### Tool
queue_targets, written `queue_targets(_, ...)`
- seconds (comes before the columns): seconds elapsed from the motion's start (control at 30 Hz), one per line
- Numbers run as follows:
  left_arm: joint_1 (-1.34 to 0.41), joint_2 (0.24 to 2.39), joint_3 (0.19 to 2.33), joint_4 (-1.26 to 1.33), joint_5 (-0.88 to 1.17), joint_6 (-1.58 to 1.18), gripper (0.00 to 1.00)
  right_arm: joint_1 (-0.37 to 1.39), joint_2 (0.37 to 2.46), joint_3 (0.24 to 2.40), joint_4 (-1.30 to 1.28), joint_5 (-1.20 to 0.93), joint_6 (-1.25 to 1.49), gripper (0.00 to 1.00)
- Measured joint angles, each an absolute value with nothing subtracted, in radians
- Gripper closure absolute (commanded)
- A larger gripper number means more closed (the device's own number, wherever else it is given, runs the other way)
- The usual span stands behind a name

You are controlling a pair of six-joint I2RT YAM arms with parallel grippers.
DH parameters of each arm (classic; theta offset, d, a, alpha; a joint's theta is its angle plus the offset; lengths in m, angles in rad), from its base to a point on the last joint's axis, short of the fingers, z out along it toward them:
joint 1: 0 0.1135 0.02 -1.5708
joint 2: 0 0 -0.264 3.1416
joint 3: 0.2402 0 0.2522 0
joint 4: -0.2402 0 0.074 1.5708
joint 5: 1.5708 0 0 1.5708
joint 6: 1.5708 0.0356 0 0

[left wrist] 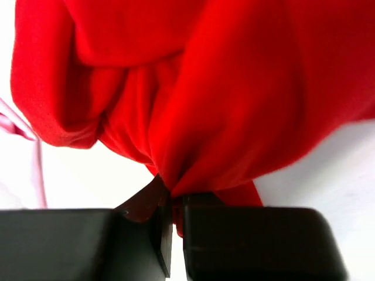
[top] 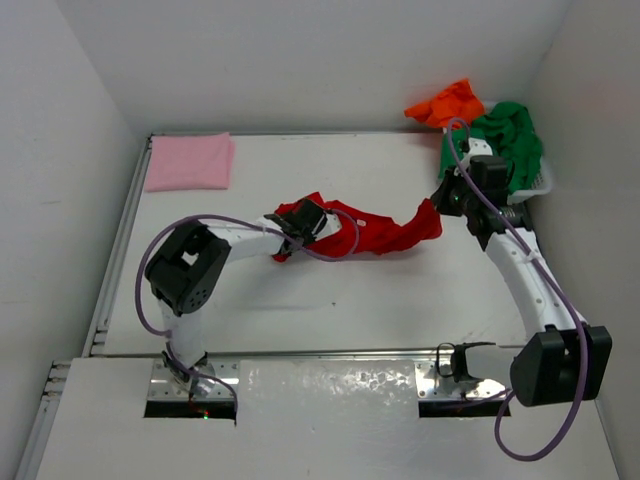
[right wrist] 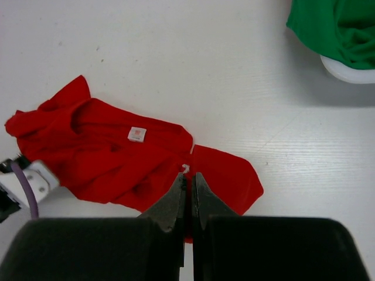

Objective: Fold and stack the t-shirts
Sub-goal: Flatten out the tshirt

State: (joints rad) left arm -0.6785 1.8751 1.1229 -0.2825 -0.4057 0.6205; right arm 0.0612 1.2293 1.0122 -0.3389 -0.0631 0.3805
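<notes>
Left gripper (top: 298, 225) is clamped on a bunched fold of the red t-shirt (top: 375, 232), cloth pinched tight between the jaws. Right gripper (top: 443, 197) is closed too, nipping the shirt's other end. The red t-shirt hangs strung between them mid-table (top: 330, 300), crumpled, white label (right wrist: 137, 134) facing up. Pink t-shirt (top: 190, 161) lies folded flat at the far left corner. Green t-shirt (top: 510, 135) is heaped in the white basket (top: 543, 183) far right, orange t-shirt (top: 447, 102) just behind it.
</notes>
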Motion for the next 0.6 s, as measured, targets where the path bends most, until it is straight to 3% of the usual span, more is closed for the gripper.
queue_targets(0.13,-0.575,1.835,1.134,-0.358,-0.313,0.622,1.0,0.06,1.201,1.006,-0.348,-0.056,0.361,1.0)
queue_targets(0.3,-0.422,1.589,1.248,-0.586,-0.176,0.685,1.0,0.06,1.122,1.016,-0.366,-0.042,0.322,1.0)
queue_targets(0.47,-0.416,1.367,1.487,-0.794,-0.027,0.78,0.99,0.059,1.044,1.093,-0.402,-0.038,0.273,1.0)
queue_targets(0.6,-0.405,1.295,1.561,-0.936,0.098,0.834,0.96,0.057,0.999,1.206,-0.442,-0.051,0.212,1.0)
